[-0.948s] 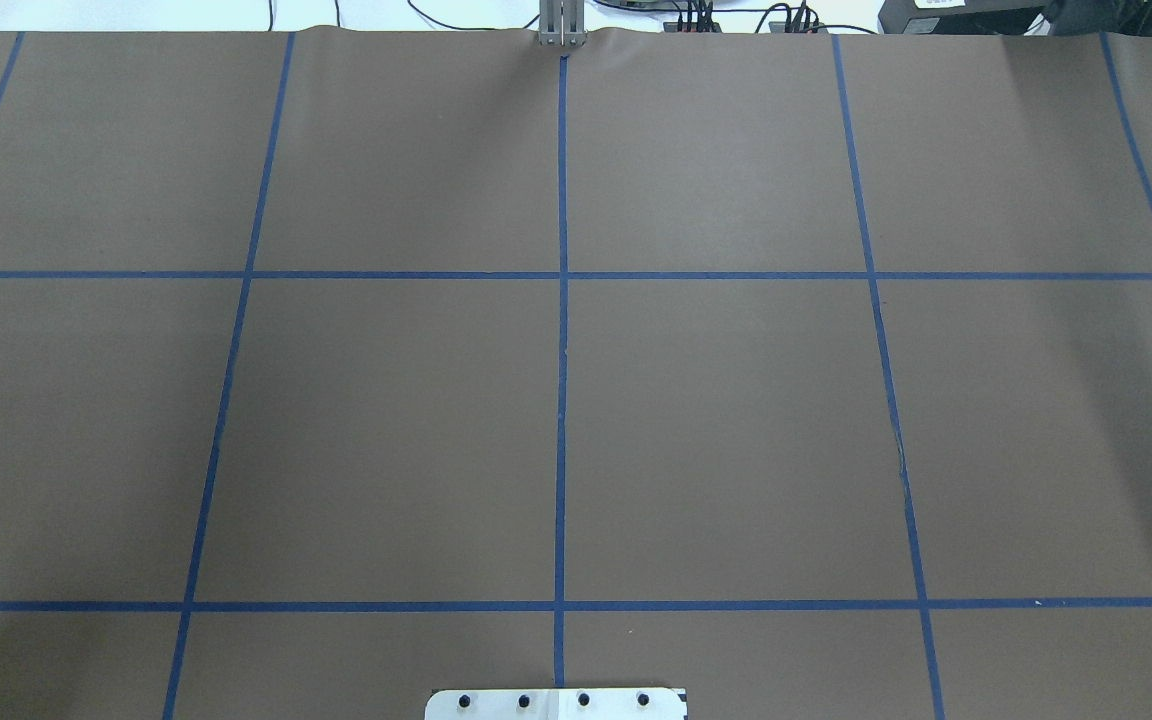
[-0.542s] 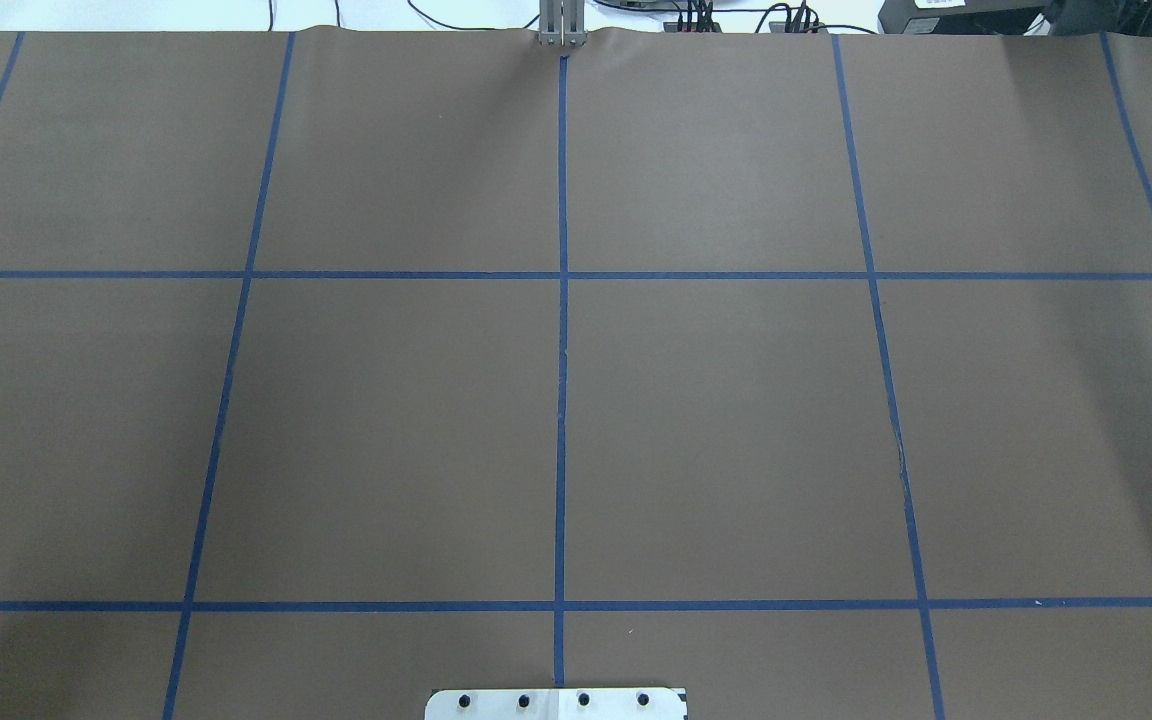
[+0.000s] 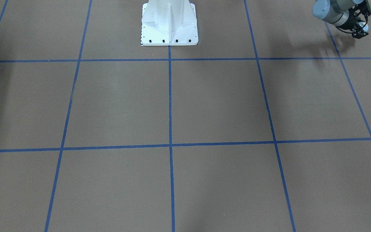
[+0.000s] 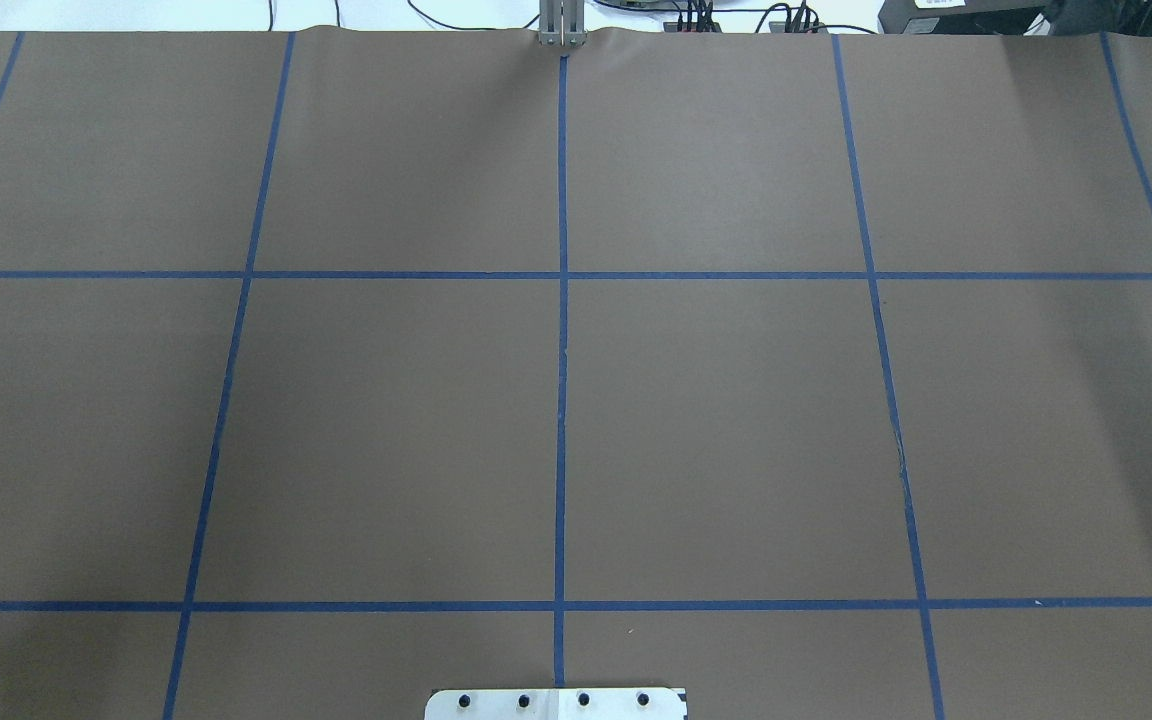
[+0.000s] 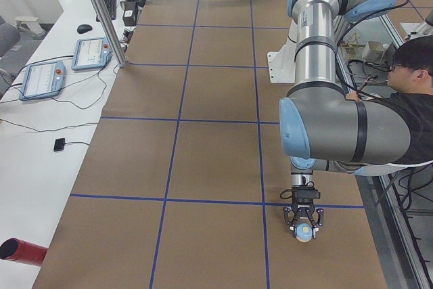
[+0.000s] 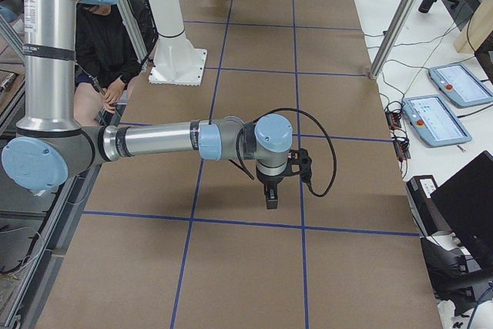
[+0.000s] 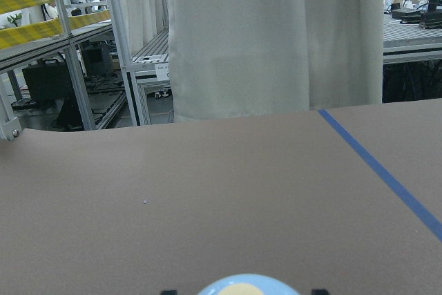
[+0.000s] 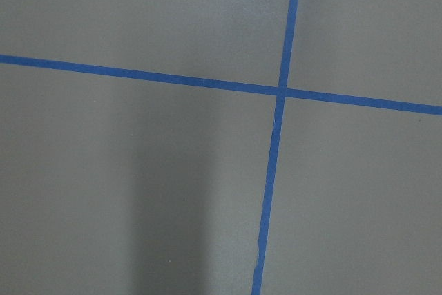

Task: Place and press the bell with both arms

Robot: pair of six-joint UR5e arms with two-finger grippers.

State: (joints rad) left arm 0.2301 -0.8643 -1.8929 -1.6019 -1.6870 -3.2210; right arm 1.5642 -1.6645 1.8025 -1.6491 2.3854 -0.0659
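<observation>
The left tool [image 5: 304,228] points nearly sideways and is clamped on the bell [image 5: 303,233], with a black finger on either side of the light-blue dome. In the left wrist view the bell [image 7: 242,287] peeps up at the bottom edge, cream button uppermost, and the fingertips [image 7: 316,292] are just visible at its flanks. The bell hangs low over the brown desk [image 5: 203,160], but whether its base rim touches the surface cannot be told. The left arm [image 5: 325,126] bends down to it from above. Bell and tool are well apart from the white pedestal [image 5: 279,65], out towards the robot's left end of the desk and beside the pedestal rather than in front of it. In the front-facing view the same arm [image 3: 330,13] shows only as a wrist, about level with the pedestal [image 3: 169,25].

The right tool [image 6: 271,203] points down, above the desk, forward of the pedestal [image 6: 173,59] and out to the robot's right of it. It shows only from the side camera, so how far it is open cannot be told. The right arm [image 6: 154,142] reaches to it almost level. Below it the right wrist view shows a crossing of blue tape lines [image 8: 282,91]. A person [image 6: 104,52] in black sits just beside the pedestal, at the desk's robot-side edge.
</observation>
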